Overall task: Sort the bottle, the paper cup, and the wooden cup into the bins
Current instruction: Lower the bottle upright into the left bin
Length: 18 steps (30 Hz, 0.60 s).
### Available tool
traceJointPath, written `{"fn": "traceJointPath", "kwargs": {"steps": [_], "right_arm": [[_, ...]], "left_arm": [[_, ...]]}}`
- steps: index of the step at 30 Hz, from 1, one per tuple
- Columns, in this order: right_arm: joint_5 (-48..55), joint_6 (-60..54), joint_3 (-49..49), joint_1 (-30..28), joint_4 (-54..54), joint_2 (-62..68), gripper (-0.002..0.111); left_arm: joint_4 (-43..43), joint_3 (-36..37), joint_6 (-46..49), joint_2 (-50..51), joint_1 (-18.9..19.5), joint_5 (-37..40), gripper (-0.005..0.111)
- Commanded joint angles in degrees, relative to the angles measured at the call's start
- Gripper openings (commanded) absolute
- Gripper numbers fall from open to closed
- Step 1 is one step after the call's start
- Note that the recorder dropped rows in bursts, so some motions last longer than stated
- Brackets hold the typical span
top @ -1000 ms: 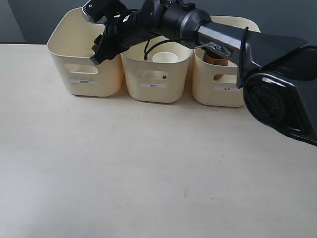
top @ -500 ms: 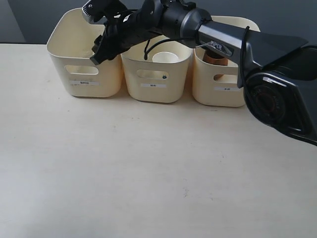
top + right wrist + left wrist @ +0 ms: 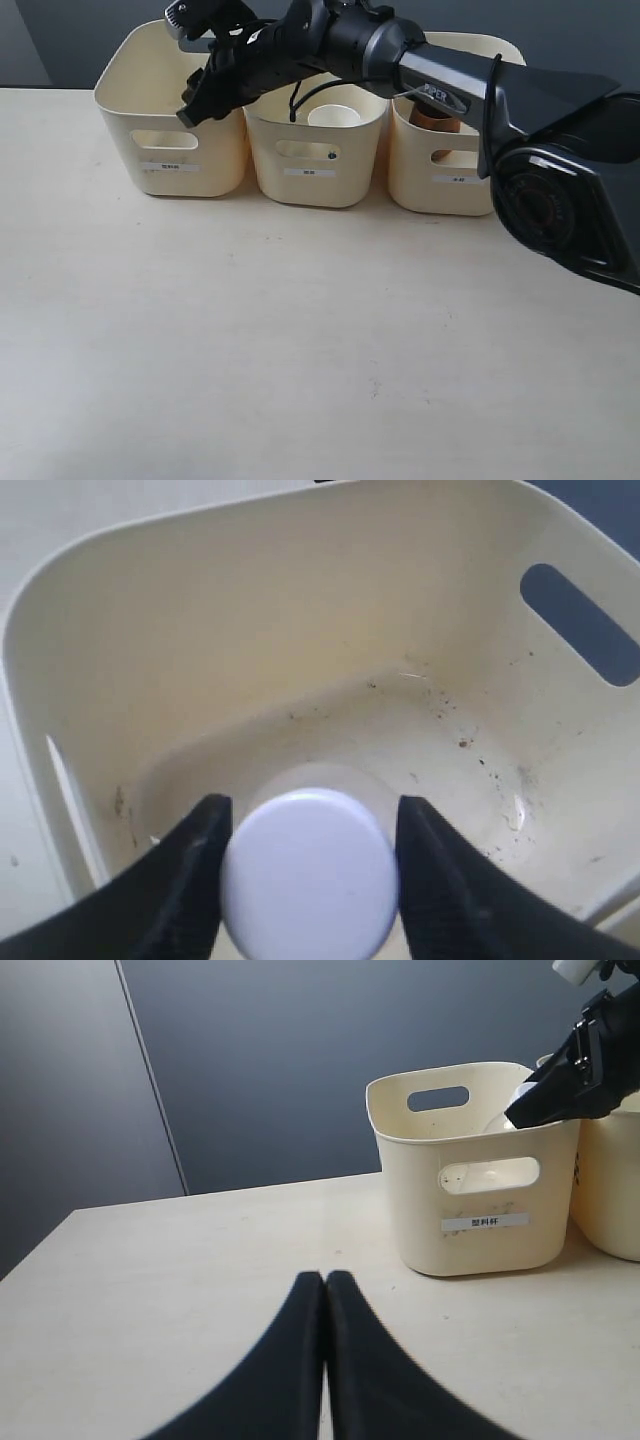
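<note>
The bottle (image 3: 308,875), seen only from above, is pinched in the right hand (image 3: 192,108) and held, apparently with its long axis upright, straight over the floor of the end bin (image 3: 200,630).

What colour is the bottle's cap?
The bottle has a plain white cap, clearest in the right wrist view, between the fingers.

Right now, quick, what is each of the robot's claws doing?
Left gripper: closed, holding nothing.
Right gripper: closed on the bottle, gripping it at the top.
</note>
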Motion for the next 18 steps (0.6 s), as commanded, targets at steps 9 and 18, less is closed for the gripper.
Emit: {"fn": "traceJointPath", "kwargs": {"steps": [9, 18], "right_arm": [[2.86, -0.15, -0.08, -0.21, 1.53, -2.57, 0.040], [5.15, 0.01, -0.08, -0.21, 1.74, -2.47, 0.061]], "left_arm": [[0.00, 0.10, -0.08, -0.28, 0.03, -0.40, 0.000], [0.00, 0.10, -0.08, -0.28, 0.03, -0.40, 0.000]]}}
